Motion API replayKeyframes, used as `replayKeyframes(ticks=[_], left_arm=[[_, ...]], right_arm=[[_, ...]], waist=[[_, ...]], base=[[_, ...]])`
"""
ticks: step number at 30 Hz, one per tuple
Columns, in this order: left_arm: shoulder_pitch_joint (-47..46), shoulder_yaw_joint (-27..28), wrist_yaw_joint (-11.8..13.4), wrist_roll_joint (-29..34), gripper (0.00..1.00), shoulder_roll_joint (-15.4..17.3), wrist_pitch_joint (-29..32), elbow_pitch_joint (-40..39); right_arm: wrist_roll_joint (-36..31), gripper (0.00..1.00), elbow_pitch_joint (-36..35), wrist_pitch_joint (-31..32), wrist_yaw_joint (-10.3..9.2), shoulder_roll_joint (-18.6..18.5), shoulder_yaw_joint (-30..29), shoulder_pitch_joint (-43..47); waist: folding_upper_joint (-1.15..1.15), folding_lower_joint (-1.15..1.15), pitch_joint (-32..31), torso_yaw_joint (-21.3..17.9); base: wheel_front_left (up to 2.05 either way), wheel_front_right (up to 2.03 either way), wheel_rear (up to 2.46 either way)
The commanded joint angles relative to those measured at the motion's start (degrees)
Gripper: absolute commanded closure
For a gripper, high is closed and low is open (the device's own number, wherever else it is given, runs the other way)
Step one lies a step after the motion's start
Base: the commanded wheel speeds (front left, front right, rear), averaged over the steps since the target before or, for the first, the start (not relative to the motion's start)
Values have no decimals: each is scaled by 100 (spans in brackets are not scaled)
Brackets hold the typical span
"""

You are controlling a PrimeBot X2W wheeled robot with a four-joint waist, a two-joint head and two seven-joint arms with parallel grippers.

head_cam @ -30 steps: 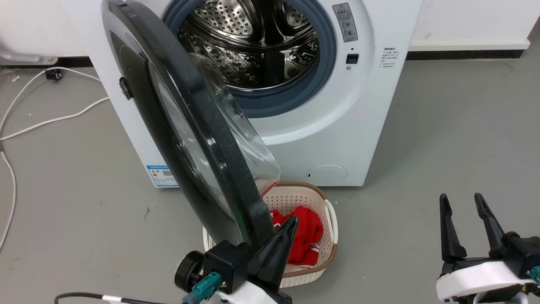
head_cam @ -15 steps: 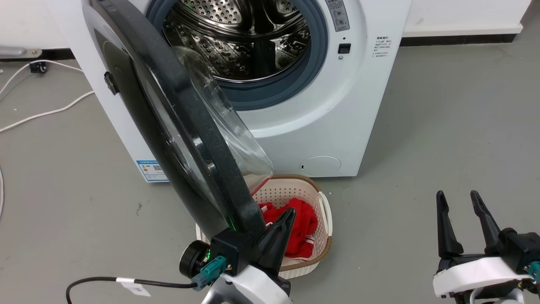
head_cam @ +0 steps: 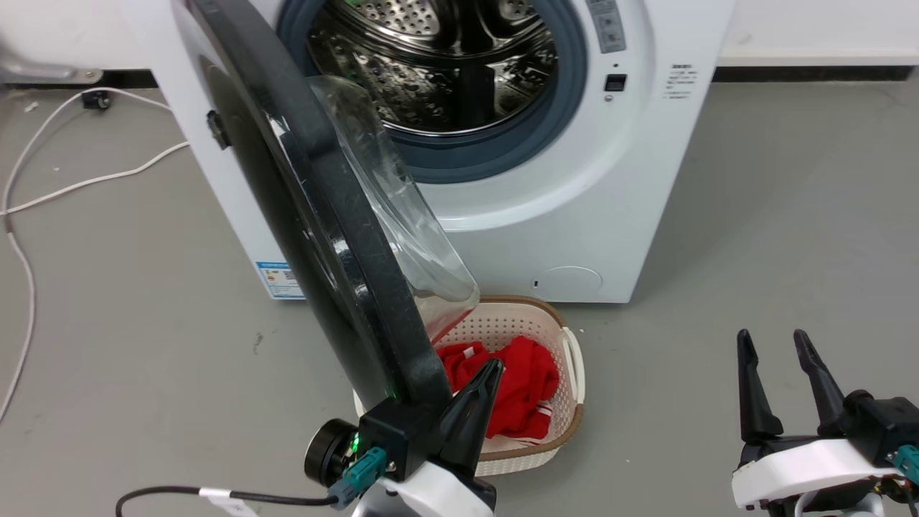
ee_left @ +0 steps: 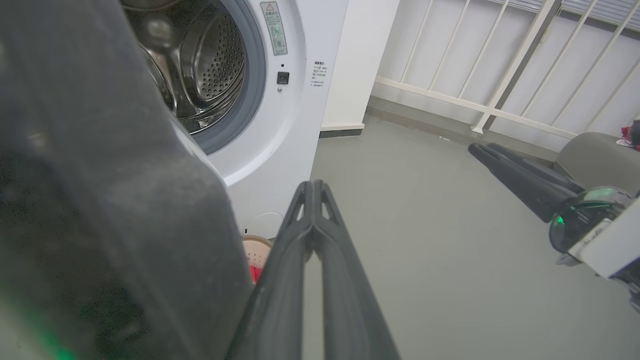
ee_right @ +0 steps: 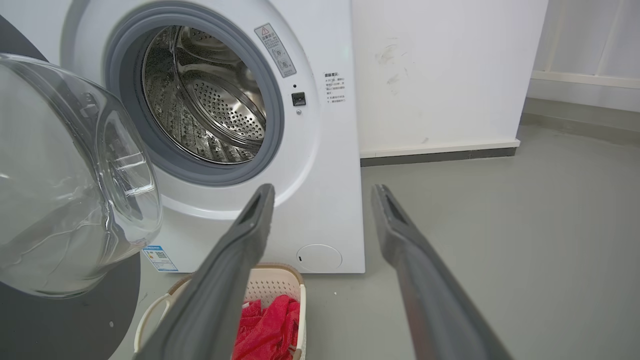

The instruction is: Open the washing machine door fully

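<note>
washing machine door [head_cam: 344, 237] open

glossy black ring, clear glass bowl [head_cam: 402, 208] bulging — hinged out from the white washing machine [head_cam: 589, 208], steel drum [head_cam: 431, 64] perforated. left gripper [head_cam: 492, 366] pinched closed beside its lower rim; right gripper [head_cam: 770, 336] spread, empty.

1. The right gripper [ee_right: 324, 190] has its two dark fingers [ee_right: 235, 260] spread wide apart with nothing between them, pointing toward the washing machine [ee_right: 320, 150].
2. The washing machine door [ee_right: 60, 200] stands open at the left, its clear glass bowl close to the camera.
3. A grey gasket [ee_right: 272, 125] rings the perforated steel drum [ee_right: 210, 110].
4. Low on the machine's front are a blue label [ee_right: 160, 257] at left and a round cap [ee_right: 319, 257] at right.
5. On the grey floor [ee_right: 500, 225] just in front, a cream basket [ee_right: 280, 282] holds red cloth [ee_right: 272, 320].
</note>
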Motion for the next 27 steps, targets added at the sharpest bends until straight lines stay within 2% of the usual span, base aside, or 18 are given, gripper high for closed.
replayKeyframes(ticks=[1, 2, 14, 15, 21, 27], left_arm=[[117, 100, 109, 22, 100, 92, -21, -20], [270, 83, 192, -4, 100, 84, -27, -124], [722, 160, 507, -4, 100, 171, -50, -484], [848, 205, 612, 46, 100, 234, -48, -598], [1034, 471, 825, 79, 100, 417, -95, -801], [968, 884, 941, -23, 100, 609, -224, -761]], right_arm=[[36, 0, 21, 10, -3, 12, 40, 25], [-11, 0, -15, 30, -3, 10, 40, 47], [-30, 0, -54, 98, -3, 9, -12, 118], [-42, 0, -45, 118, -3, 10, -34, 147], [-4, 0, -47, 136, -3, 9, -45, 190], [-18, 0, -41, 149, -3, 9, -8, 126]], waist=[[0, 0, -18, 137], [0, 0, -42, 316], [0, 0, -166, 1242], [0, 0, -188, 1462], [0, 0, -178, 1804], [0, 0, -130, 1938]], base=[[0, 0, 0], [0, 0, 0], [0, 0, 0], [0, 0, 0], [0, 0, 0], [0, 0, 0]])
